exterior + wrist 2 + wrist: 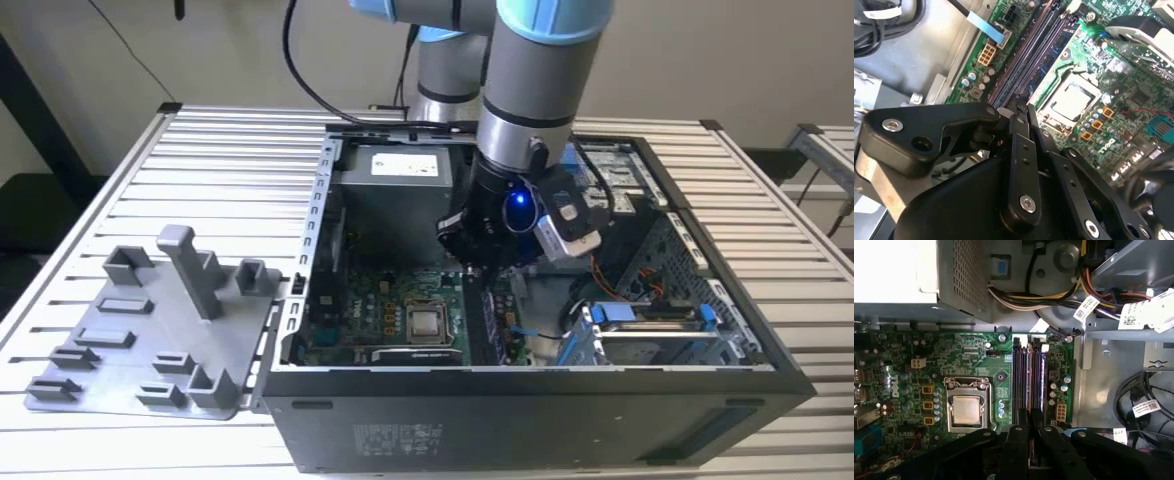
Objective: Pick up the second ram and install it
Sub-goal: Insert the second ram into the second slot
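the gripper [1029,426] is sitting low in the middle of the first wrist view, its two slim dark fingers [1020,129] drawn nearly together and pinching the near end of the second ram [1030,382], a thin dark stick running up the frame from the fingertips. the stick is lying along the memory slots [1029,371], right of the cpu socket [966,409], and it looks at least partly seated, though how deep it is sitting i cannot tell. in the second wrist view the fingertips are meeting just above the long dark slots [1021,65], which are running toward the top of the frame.

in the exterior view the arm is reaching down into the open computer case [320,250] at the centre of the frame, with the grey plastic fixture [147,340] lying at lower left on the slatted bench [200,170].

as a judgement, doing this step well is meaning keeping the stick square to its slot, pressing straight down and evenly along its length, and not tilting it sideways toward the neighbouring slot or the small capacitors [1058,387] beside it. the end latches are too small to read here.
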Robot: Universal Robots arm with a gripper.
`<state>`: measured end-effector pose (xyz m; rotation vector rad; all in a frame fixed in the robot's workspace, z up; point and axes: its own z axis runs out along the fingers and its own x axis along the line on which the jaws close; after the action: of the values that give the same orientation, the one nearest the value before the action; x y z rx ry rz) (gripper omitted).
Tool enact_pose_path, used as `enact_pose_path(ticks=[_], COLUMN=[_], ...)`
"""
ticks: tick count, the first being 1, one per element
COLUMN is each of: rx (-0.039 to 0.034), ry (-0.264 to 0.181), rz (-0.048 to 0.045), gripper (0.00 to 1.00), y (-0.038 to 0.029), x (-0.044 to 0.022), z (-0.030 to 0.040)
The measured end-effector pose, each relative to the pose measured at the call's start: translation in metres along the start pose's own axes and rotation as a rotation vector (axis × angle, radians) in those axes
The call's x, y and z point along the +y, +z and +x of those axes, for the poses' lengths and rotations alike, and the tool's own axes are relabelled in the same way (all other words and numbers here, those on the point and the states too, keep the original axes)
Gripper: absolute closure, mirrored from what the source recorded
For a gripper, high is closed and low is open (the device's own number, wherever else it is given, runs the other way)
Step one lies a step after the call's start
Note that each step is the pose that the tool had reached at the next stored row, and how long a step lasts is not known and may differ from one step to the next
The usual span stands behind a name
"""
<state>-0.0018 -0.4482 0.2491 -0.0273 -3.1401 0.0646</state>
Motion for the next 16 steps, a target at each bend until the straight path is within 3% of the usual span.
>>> enact_pose_path(ticks=[6, 16], rx=[-0.0001, 0.001], ry=[0.0, 0.026], rz=[0.0001, 0.0], gripper=[0.86, 0.86], y=[0.0086, 0.0161], x=[-0.0025, -0.0068], z=[0.0034, 0.0035])
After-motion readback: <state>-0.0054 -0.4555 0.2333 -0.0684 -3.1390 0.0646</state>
